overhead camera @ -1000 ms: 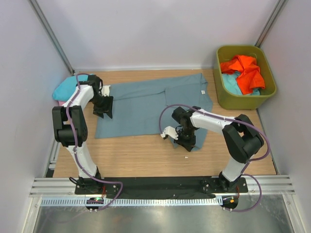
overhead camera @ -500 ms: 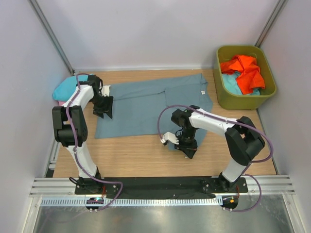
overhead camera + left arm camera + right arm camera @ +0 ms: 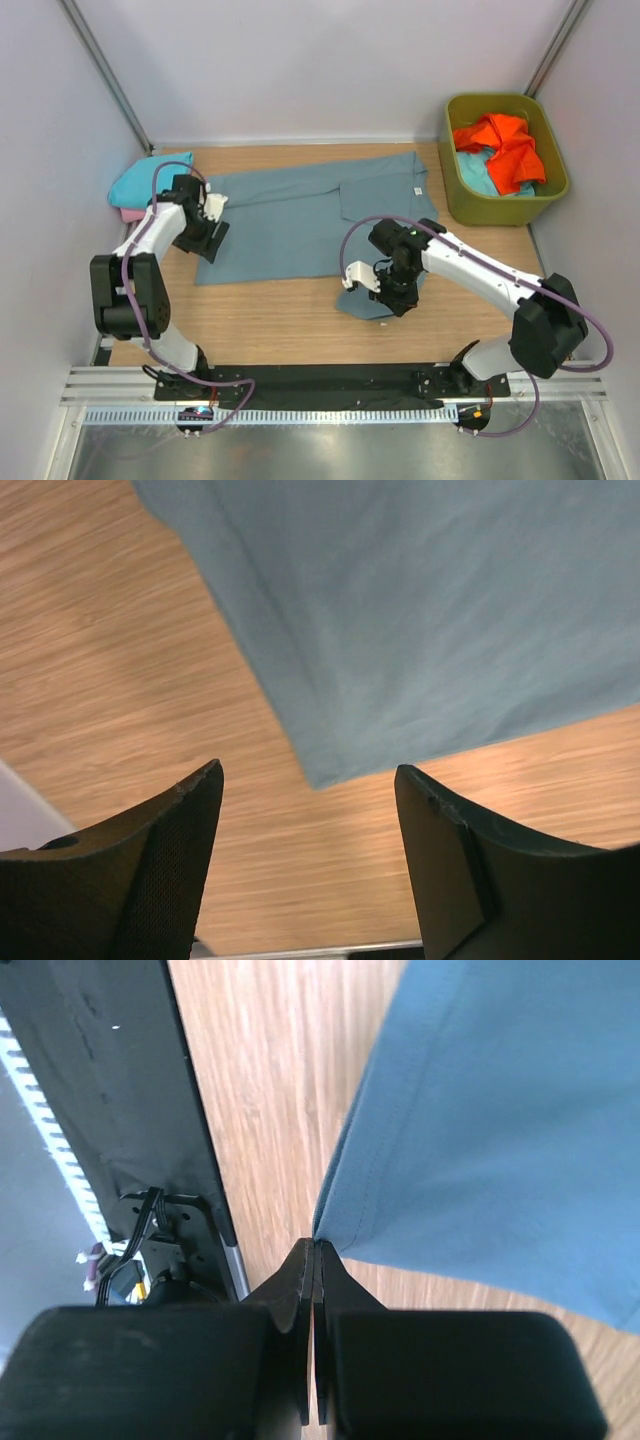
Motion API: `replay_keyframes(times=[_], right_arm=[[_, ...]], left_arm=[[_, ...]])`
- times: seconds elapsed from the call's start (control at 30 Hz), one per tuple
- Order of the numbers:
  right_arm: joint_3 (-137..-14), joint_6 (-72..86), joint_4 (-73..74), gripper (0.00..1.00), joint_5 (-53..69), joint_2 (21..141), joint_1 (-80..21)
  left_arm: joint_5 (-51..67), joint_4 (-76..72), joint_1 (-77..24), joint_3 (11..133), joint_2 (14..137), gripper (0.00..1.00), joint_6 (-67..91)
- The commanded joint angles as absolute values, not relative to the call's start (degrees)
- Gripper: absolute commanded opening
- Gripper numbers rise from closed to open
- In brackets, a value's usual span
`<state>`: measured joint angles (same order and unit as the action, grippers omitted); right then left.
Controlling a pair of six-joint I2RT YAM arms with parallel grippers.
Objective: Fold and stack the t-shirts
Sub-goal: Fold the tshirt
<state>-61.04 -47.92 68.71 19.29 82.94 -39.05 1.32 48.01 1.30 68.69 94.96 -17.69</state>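
Note:
A large grey-blue t-shirt [image 3: 290, 215] with a small white label [image 3: 418, 190] lies spread on the wooden table. My left gripper [image 3: 203, 238] is open and empty at the shirt's left near corner. In the left wrist view that corner [image 3: 325, 770] lies just ahead of the gap between my open fingers [image 3: 170, 850]. My right gripper [image 3: 385, 298] is shut on the shirt's right near corner, drawn toward the front. The right wrist view shows the hem [image 3: 345, 1215] pinched at the closed tips [image 3: 315, 1247]. Turquoise [image 3: 140, 180] and pink [image 3: 128, 213] shirts lie at the far left.
An olive-green tub [image 3: 455, 195] stands at the back right and holds an orange shirt [image 3: 505, 145] and a light blue one [image 3: 478, 178]. White walls enclose the table on three sides. The black base rail [image 3: 330, 378] runs along the near edge.
My left gripper has slid toward the front left, off the shirt's edge to its corner. My right arm has swung its elbow right, and the held corner has been lifted slightly.

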Motion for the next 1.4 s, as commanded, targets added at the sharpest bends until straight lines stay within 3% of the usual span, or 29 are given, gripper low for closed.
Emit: replay_keyframes(times=[0.0, 0.13, 0.33, 0.67, 1.37], right_arm=[[-59.68, -44.74, 65.14, 0.01, 16.88, 78.49, -38.58], [-57.92, -43.42, 63.64, 0.01, 16.26, 77.78, -38.23], [-59.06, -43.15, 62.84, 0.01, 16.17, 79.01, -36.83], [-59.06, -43.51, 62.05, 0.01, 16.17, 80.24, -35.95], [-58.89, -43.33, 61.17, 0.01, 16.35, 81.30, -34.80]], left_arm=[[-4.21, 40.44, 1.67, 63.13, 89.40, 0.71, -32.85], [-3.78, 35.69, 2.46, 58.89, 87.45, 0.70, -38.23], [3.82, 45.15, 6.13, 67.30, 96.74, 0.51, -28.17], [18.01, 58.97, 12.65, 73.74, 103.89, 0.50, -20.92], [17.31, 57.31, 14.94, 66.45, 104.06, 0.47, -18.28]])
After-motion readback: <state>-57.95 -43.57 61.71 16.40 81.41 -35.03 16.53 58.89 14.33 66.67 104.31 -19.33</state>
